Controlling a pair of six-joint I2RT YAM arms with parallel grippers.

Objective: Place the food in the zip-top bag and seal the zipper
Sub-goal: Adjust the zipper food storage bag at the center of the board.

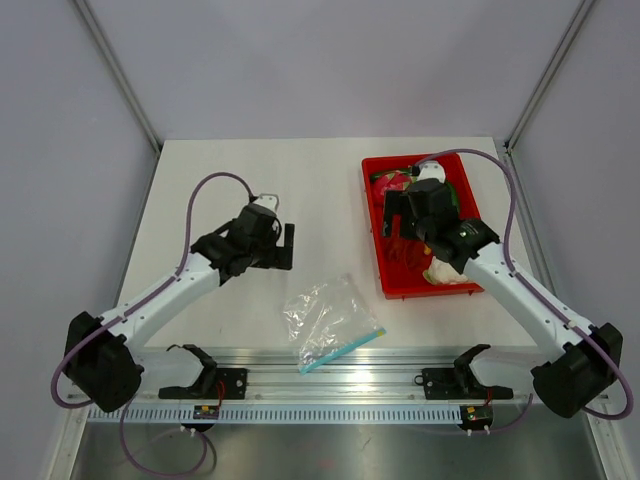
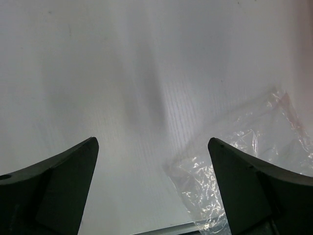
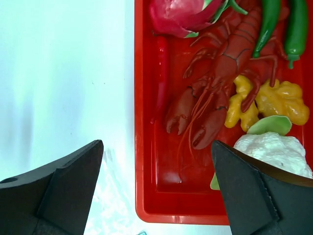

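The zip-top bag [image 1: 328,318] lies flat, clear and crinkly, near the table's front edge, with its light-blue zipper [image 1: 345,349] toward the rail. It also shows in the left wrist view [image 2: 244,152] and as a corner in the right wrist view [image 3: 105,205]. The food, a long green pepper [image 3: 268,22], lies at the far end of the red tray [image 3: 140,98], beside a second green pepper [image 3: 297,27]; its red part does not show. My right gripper [image 3: 156,147] is open and empty over the tray's near left rim [image 1: 400,222]. My left gripper [image 2: 152,142] is open and empty, left of the bag [image 1: 287,246].
The red tray [image 1: 377,225] at the right also holds a pink dragon fruit [image 3: 178,14], a red chili [image 3: 161,68], a red lobster [image 3: 220,78], yellow ginger [image 3: 274,100] and a white cauliflower [image 3: 274,152]. An aluminium rail [image 1: 330,385] runs along the front edge.
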